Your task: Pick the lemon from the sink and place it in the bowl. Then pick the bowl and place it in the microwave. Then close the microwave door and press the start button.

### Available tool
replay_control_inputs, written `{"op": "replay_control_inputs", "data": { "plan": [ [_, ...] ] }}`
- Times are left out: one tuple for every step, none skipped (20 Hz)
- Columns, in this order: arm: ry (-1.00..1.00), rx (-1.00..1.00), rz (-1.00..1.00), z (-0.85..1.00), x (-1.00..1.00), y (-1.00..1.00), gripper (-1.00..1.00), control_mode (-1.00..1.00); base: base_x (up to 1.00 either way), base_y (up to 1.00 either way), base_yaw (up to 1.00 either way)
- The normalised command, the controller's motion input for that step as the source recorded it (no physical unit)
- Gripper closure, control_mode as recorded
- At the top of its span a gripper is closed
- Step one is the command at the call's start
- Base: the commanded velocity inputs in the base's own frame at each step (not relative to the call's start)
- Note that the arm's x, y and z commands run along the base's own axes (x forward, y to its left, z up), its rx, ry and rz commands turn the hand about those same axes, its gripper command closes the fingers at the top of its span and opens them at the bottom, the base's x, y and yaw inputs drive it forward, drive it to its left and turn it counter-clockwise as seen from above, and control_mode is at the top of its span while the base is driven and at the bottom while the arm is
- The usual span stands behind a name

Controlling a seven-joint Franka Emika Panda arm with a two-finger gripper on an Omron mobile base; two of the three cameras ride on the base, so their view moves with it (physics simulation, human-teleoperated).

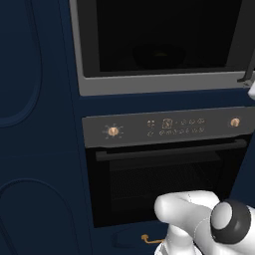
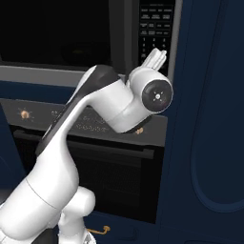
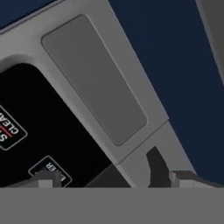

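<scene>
1. The gripper point(image 3: 111, 179) stands wide open and holds nothing. In the hand view its two dark fingertips point(image 3: 155, 168) rise at the bottom edge, well apart, one near the lower left and one toward the lower right.
2. The gripper is close in front of the microwave point(image 2: 125, 35), at the lower corner of its button panel point(image 2: 155, 26). In the hand view, tilted by the roll of the hand, the black panel face bears white-outlined buttons, one lettered "CLEAR". Whether a fingertip touches the panel cannot be told.
3. Beside the black face runs the grey frame point(image 3: 94, 81) of the microwave, with a recessed grey rounded pad, and beyond it the dark blue cabinet front point(image 3: 175, 65).
4. In the right base view the white arm point(image 2: 95, 109) rises from the lower left and bends at a round wrist joint, the hand reaching up to the button panel.
5. In the left base view the microwave cavity is dark; the bowl point(image 1: 159, 56) sits inside it, a faint round shape on the cavity floor. The lemon cannot be made out in the gloom.
6. Below the microwave stands the black oven point(image 1: 167, 184), with copper-coloured knobs point(image 1: 113, 131), a lit display and a bar handle point(image 1: 172, 149) across its door.
7. Dark blue panelled cabinetry point(image 1: 35, 124) surrounds both appliances.
</scene>
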Motion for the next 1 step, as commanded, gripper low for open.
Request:
{"op": "replay_control_inputs", "data": {
  "plan": [
    [0.04, 0.0, 0.11, -0.08, 0.64, -0.12, -1.0, -1.0, 0.0, 0.0, 0.0]
  ]
}}
